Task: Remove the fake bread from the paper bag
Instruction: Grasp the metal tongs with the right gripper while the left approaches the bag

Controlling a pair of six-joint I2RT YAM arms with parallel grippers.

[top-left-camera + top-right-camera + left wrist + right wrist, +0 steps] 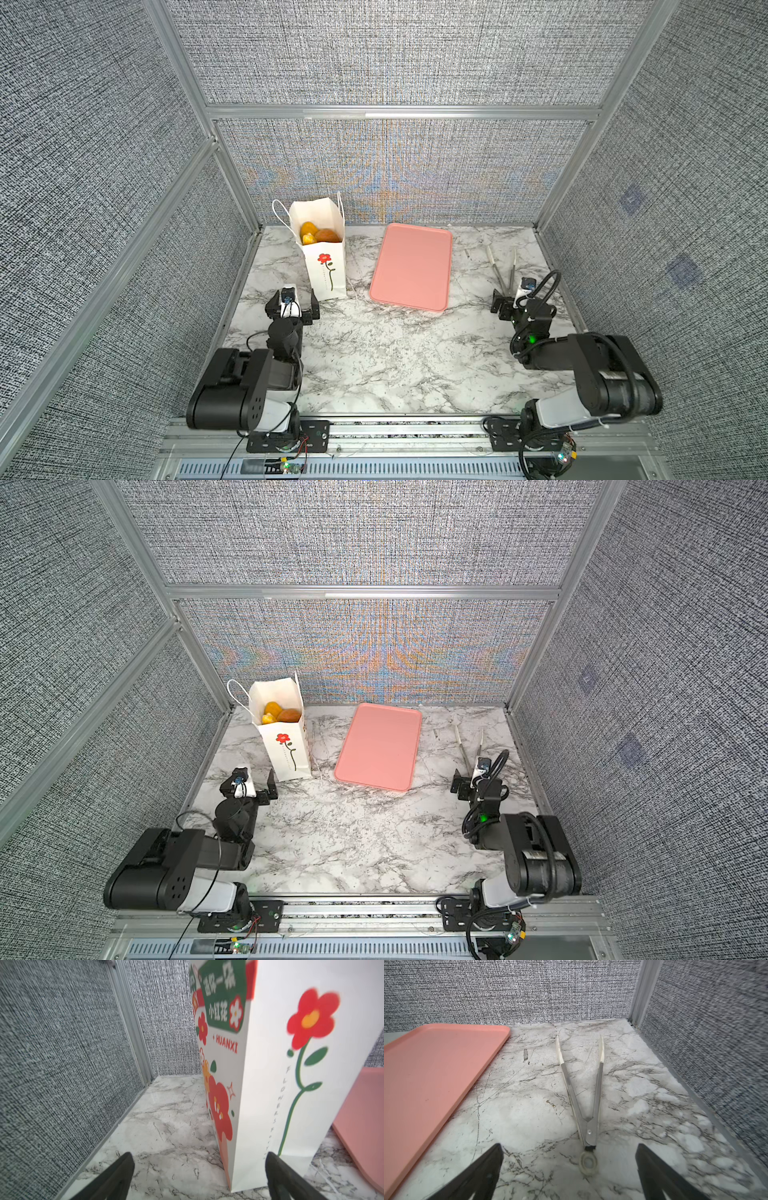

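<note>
Your left pincer (199, 1157) stood wide apart and empty, low over the bench (374, 357), just before the upright paper bag (326, 268). Your right pincer (569, 1147) was apart too, holding nothing, pointing at the tongs (593, 1103). Both arms (232, 390) were folded low. The fake bread (323, 235) lay inside the bag, near its top.

Left gripper (199, 1157), right gripper (569, 1147): wide open.

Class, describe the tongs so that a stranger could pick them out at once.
On the marble table, look right of the flat pink tray. There lie metal tongs, spread in a V with pale tips: the only slim, silvery thing there.
</note>
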